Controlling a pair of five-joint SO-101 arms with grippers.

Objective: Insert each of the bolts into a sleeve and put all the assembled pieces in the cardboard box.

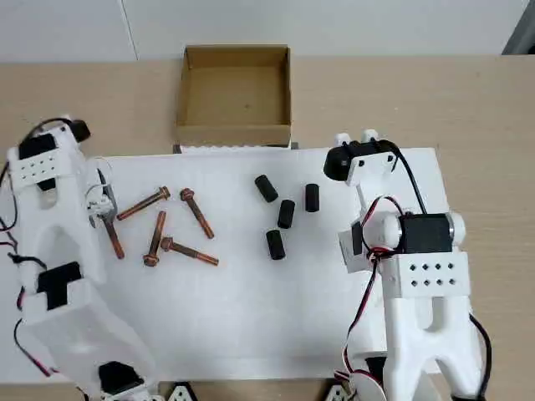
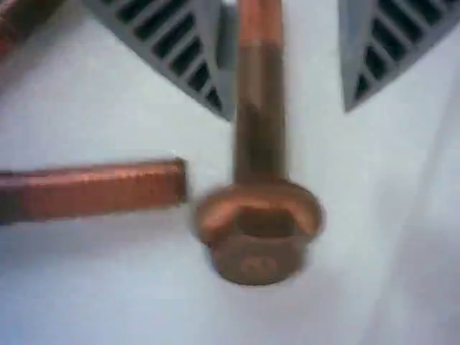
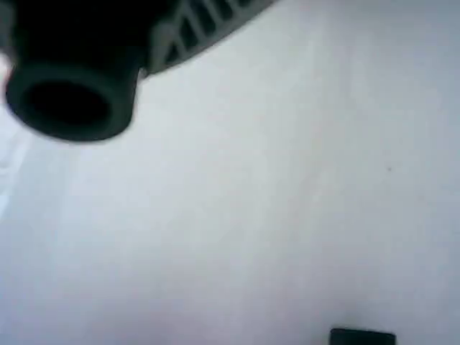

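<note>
The left gripper (image 1: 104,213) sits low over the far-left part of the white sheet (image 1: 251,317) covering the desk (image 1: 485,100). Its ribbed fingers (image 2: 180,57) are spread to either side of a copper-coloured bolt (image 2: 260,144) that lies flat on the sheet. One finger is right at the shaft and the other stands clear of it. The stamping on the bolt's flanged head is too blurred to read. Four other bolts (image 1: 197,212) lie loosely grouped near it, none touching another, and the plain end of one comes just beside that head.

On the opposite side, the right gripper (image 1: 355,242) pinches a black sleeve (image 3: 72,93) above the sheet, with the hollow end facing the wrist camera. Farther in, four loose sleeves (image 1: 287,213) lie apart from one another around mid-sheet. Beyond the sheet's far edge, the open-topped cardboard box (image 1: 236,132) stands on the desk, its front wall just at that edge.
</note>
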